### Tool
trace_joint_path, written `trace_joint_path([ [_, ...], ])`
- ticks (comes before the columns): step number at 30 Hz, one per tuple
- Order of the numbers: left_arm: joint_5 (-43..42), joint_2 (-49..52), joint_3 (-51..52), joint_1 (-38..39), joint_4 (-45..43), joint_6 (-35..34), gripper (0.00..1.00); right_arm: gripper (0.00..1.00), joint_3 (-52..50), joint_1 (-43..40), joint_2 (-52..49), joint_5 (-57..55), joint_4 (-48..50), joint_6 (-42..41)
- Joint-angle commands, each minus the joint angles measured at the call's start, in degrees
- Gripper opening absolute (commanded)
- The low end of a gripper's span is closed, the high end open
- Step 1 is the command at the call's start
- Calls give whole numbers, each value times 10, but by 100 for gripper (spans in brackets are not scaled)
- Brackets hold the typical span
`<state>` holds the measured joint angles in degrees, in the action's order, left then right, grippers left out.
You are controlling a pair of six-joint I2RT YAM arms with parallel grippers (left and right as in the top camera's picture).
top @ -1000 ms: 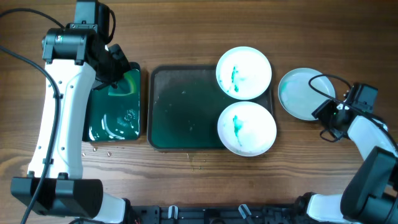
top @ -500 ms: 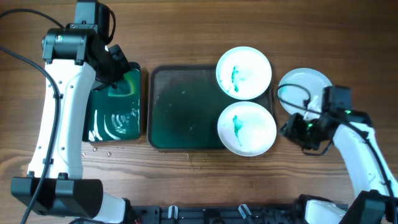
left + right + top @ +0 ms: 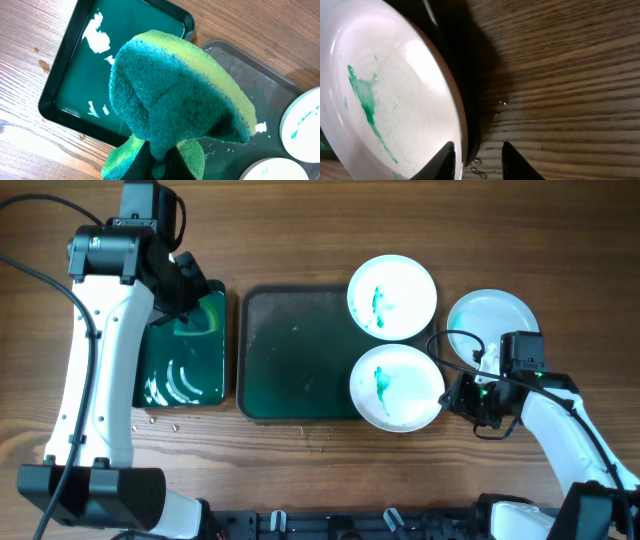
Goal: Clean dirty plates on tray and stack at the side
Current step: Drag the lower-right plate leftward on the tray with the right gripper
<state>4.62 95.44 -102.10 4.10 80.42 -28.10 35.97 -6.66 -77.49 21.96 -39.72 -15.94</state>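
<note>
two smeared plates sit on the right end of the tray point(image 3: 290, 350), both overhanging its right edge: the far plate point(image 3: 392, 297) and the near plate point(image 3: 397, 386), almost touching each other. left of them the tray shows only its wet floor. a third plate point(image 3: 490, 328), plain white, lies on the table point(image 3: 400, 220) just right of the tray, about level with the far plate. the right gripper point(image 3: 477, 156), at the tray's right edge, is spread, one finger on each side of the near plate's overhanging rim; whether they touch it i cannot tell. just left of the tray lies a small tray point(image 3: 185, 380), and over its far end the left gripper point(image 3: 159, 161) is clenched on a green-and-yellow cloth point(image 3: 175, 95).
</note>
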Motion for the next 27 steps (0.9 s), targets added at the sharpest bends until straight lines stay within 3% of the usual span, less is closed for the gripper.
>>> trace_joint_path([
  [1, -1, 3, -2, -1, 0, 9, 4, 26, -3, 13, 0, 26, 12, 24],
  [6, -1, 3, -2, -1, 0, 9, 4, 20, -3, 68, -19, -8, 27, -8],
  [11, -1, 3, -2, -1, 0, 10, 4, 4, -1, 72, -28, -4, 30, -12],
  [16, -1, 3, -2, -1, 0, 9, 4, 4, 28, 100, -28, 17, 10, -12],
  [19, -1, 3, -2, -1, 0, 9, 4, 4, 53, 191, -28, 5, 45, -92],
  [23, -1, 3, -2, -1, 0, 9, 4, 4, 54, 316, -33, -84, 171, -248],
  [27, -1, 3, -2, -1, 0, 8, 4, 4, 60, 391, -81, -178, 255, -306],
])
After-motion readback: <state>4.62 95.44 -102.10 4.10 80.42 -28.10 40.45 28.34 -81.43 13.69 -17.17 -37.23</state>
